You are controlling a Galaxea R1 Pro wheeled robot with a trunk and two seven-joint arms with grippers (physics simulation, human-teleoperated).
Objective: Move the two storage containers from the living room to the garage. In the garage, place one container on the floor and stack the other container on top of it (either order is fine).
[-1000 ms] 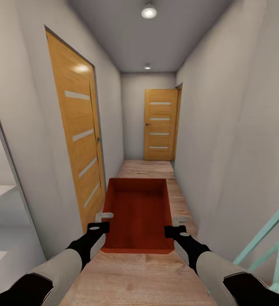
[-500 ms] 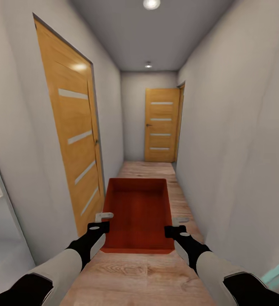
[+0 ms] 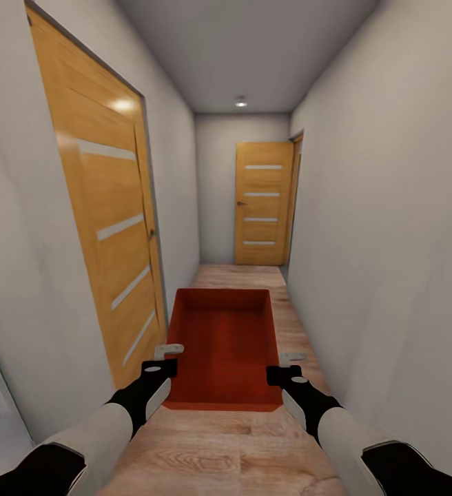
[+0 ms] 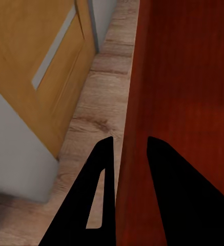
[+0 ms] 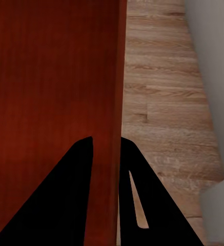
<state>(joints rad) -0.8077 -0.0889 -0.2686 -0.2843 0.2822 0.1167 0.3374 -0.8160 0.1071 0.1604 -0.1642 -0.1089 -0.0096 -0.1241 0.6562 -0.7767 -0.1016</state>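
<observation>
Left gripper: fingers straddling and pinching the orange-red storage container's thin wall; wood plank floor and orange door lying beyond.

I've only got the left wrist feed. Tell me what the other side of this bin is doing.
Observer: The right gripper pinches the opposite wall of the storage container, one finger inside, one outside.
Operator: Report what's ahead.
Observer: A narrow hallway with an open orange door at its far end.
Operator: Check the bin for cargo.
Observer: It's empty; the head view shows its bare red bottom.
</observation>
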